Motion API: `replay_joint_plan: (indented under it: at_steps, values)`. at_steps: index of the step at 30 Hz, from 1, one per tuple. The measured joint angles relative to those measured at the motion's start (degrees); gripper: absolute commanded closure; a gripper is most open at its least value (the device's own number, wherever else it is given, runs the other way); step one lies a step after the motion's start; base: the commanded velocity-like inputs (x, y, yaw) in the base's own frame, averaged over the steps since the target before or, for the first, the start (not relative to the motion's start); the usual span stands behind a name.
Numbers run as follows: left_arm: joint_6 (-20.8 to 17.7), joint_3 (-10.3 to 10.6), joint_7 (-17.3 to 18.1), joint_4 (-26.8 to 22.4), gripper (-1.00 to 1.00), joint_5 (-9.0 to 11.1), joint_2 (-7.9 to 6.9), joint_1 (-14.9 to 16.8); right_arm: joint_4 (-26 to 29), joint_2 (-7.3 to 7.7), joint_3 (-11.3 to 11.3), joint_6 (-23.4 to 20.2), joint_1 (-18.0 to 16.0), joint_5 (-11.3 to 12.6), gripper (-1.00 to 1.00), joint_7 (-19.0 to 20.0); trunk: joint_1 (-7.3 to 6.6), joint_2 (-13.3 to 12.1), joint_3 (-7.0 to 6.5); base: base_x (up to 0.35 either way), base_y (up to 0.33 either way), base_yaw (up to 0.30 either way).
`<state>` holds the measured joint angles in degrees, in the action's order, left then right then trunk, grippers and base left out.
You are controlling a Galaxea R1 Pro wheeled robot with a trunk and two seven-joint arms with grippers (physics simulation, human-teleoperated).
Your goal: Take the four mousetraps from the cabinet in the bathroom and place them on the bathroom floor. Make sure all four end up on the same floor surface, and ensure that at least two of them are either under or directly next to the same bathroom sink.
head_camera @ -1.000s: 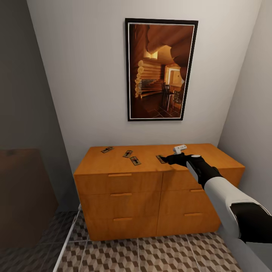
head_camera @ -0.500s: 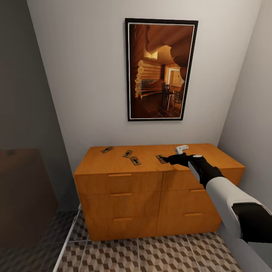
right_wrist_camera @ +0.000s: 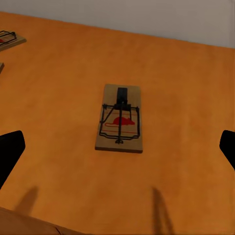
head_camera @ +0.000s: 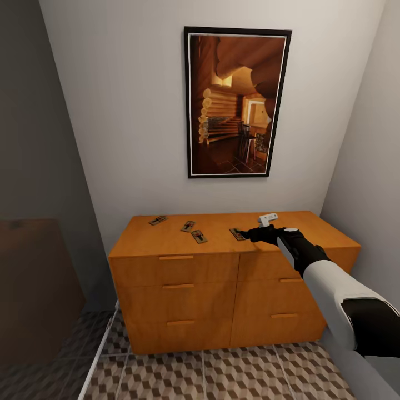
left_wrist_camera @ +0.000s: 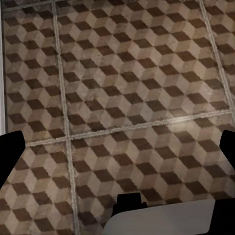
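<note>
Home interior, narrow tiled room. Cube-patterned floor (head_camera: 233, 372), plain white walls (head_camera: 122, 122), wooden cabinet (head_camera: 183, 289) against the back wall, framed picture (head_camera: 236, 103) of a log-cabin room above it.

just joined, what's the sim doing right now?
The right gripper hovers open over the rightmost mousetrap on the cabinet top, with its fingers spread either side and nothing gripped. The other three traps lie further left. The left gripper hangs open over the tiled floor.

You see: cabinet (head_camera: 183, 272) orange-brown | mousetrap (right_wrist_camera: 119, 125) tan, black wire, red spot | bathroom floor (left_wrist_camera: 122, 88) brown-beige cube tiles, pale grout
</note>
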<state>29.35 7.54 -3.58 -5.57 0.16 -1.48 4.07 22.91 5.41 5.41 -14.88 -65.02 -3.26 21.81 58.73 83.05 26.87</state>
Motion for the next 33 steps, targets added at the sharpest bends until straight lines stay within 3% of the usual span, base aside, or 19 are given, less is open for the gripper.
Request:
replay_joint_plan:
  at_steps: [15, 33]
  values:
    - [0.0, 0.0, 0.0, 0.0, -1.00, 0.0, -0.06, 0.0, 0.0, 0.00, 0.0, 0.1, 0.0, 0.0, -1.00, -0.1, -0.01, 0.0, 0.00, 0.174, 0.000, 0.000]
    - [0.0, 0.0, 0.0, 0.0, -1.00, 0.0, -0.09, 0.0, -1.9, -0.18, 0.0, 0.4, 0.0, 0.0, -1.00, -0.3, 0.01, 0.0, 0.00, 0.023, 0.000, 0.000]
